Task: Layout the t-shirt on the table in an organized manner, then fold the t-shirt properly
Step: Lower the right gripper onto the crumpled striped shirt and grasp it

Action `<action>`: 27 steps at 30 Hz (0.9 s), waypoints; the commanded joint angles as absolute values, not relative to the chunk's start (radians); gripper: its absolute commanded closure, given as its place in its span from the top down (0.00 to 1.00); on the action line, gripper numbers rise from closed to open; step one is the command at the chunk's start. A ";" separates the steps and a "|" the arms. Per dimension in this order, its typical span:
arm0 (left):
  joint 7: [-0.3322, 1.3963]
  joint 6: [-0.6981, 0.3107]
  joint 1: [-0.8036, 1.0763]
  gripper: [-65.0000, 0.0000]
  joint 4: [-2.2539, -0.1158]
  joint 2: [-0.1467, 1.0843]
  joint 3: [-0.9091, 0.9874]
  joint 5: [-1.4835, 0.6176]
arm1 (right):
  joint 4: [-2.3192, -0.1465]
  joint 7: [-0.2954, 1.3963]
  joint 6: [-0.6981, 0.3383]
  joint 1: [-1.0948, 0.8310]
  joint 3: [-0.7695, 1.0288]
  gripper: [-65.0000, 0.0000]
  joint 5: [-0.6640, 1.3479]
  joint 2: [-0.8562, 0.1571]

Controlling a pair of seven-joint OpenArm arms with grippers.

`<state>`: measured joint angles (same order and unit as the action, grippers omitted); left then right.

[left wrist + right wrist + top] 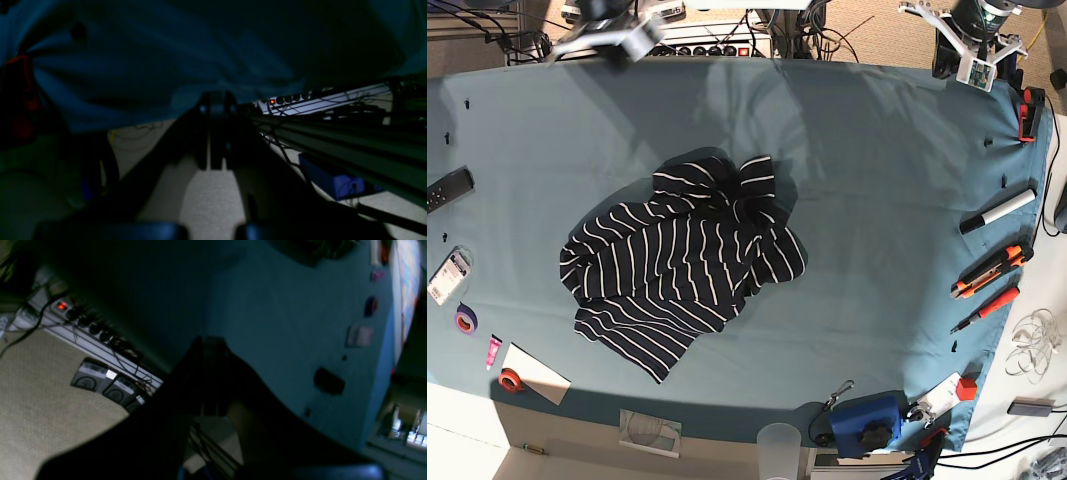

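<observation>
- A teal cloth covers the counter, which fills most of the base view.
- At its left edge lie a remote and rolls of tape.
- The right tool is closed and empty, moving off the counter's far edge, top left in the base view.
- The t-shirt, dark with thin white stripes, lies crumpled near the counter's middle, touched by neither arm.
- The left tool, top right, is likewise closed and empty.
- Screwdrivers and a marker lie along the right edge.

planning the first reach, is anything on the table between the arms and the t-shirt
Nothing visible does. The t-shirt lies crumpled mid-table, with bare teal cloth between it and the far edge where both arms are. The tools and tape lie off along the side edges.
</observation>
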<state>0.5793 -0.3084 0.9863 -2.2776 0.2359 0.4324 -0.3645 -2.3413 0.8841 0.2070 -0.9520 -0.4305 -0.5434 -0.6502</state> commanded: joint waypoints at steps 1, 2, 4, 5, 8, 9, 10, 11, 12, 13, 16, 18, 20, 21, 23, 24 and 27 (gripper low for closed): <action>0.560 -0.312 0.995 0.00 -2.293 0.241 0.437 -0.371 | -2.356 0.847 0.219 -0.961 -0.388 0.00 -0.528 -0.659; 0.560 -0.312 0.994 0.00 -2.293 0.241 0.437 -0.371 | -2.356 0.823 0.217 -0.961 -0.345 0.00 -0.483 -0.659; 0.557 -0.312 0.994 0.00 -2.293 0.241 0.437 -0.371 | -2.356 0.769 0.195 -0.961 -0.257 0.00 -0.393 -0.659; 0.557 -0.312 0.994 0.00 -2.293 0.241 0.437 -0.371 | -2.356 0.740 0.168 -0.961 -0.213 0.00 -0.348 -0.659; 0.538 -0.311 0.991 0.00 -2.293 0.241 0.437 -0.371 | -2.356 0.681 0.072 -0.935 -0.093 0.00 -0.158 -0.657; 0.530 -0.312 0.984 0.00 -2.293 0.241 0.437 -0.371 | -2.356 0.679 0.034 -0.911 -0.064 0.00 -0.096 -0.656; 0.529 -0.312 0.975 0.00 -2.293 0.241 0.437 -0.371 | -2.356 0.677 -0.002 -0.882 -0.040 0.00 -0.044 -0.653; 0.529 -0.311 0.961 0.00 -2.293 0.241 0.437 -0.371 | -2.356 0.675 -0.033 -0.850 -0.023 0.00 -0.011 -0.645; 0.529 -0.311 0.944 0.00 -2.292 0.241 0.437 -0.371 | -2.356 0.674 -0.054 -0.814 -0.012 0.00 0.021 -0.633; 0.523 -0.311 0.924 0.00 -2.292 0.241 0.437 -0.371 | -2.356 0.675 -0.071 -0.776 -0.007 0.00 0.048 -0.615; 0.523 -0.312 0.855 0.00 -2.291 0.241 0.437 -0.371 | -2.356 0.675 -0.138 -0.678 -0.006 0.00 0.127 -0.540; 0.523 -0.312 0.813 0.00 -2.291 0.241 0.437 -0.371 | -2.356 0.676 -0.181 -0.633 -0.006 0.00 0.170 -0.485; 0.523 -0.319 0.777 0.00 -2.291 0.241 0.437 -0.371 | -2.356 0.677 -0.199 -0.604 -0.006 0.00 0.176 -0.435; 0.523 -0.336 0.760 0.00 -2.291 0.241 0.437 -0.371 | -2.356 0.677 -0.198 -0.594 -0.006 0.00 0.175 -0.413; 0.522 -0.385 0.730 0.00 -2.291 0.241 0.435 -0.371 | -2.356 0.677 -0.197 -0.578 -0.006 0.00 0.165 -0.377; 0.522 -0.417 0.715 0.01 -2.291 0.241 0.435 -0.372 | -2.356 0.677 -0.192 -0.574 -0.006 0.00 0.143 -0.361; 0.490 -0.484 0.681 0.17 -2.291 0.241 0.434 -0.371 | -2.356 0.690 -0.189 -0.573 -0.006 0.00 0.033 -0.324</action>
<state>0.5182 -0.4862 0.6769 -2.2757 0.2333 0.4305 -0.3614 -2.3386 0.7124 -0.1959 -0.5735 -0.0120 0.0257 -0.3168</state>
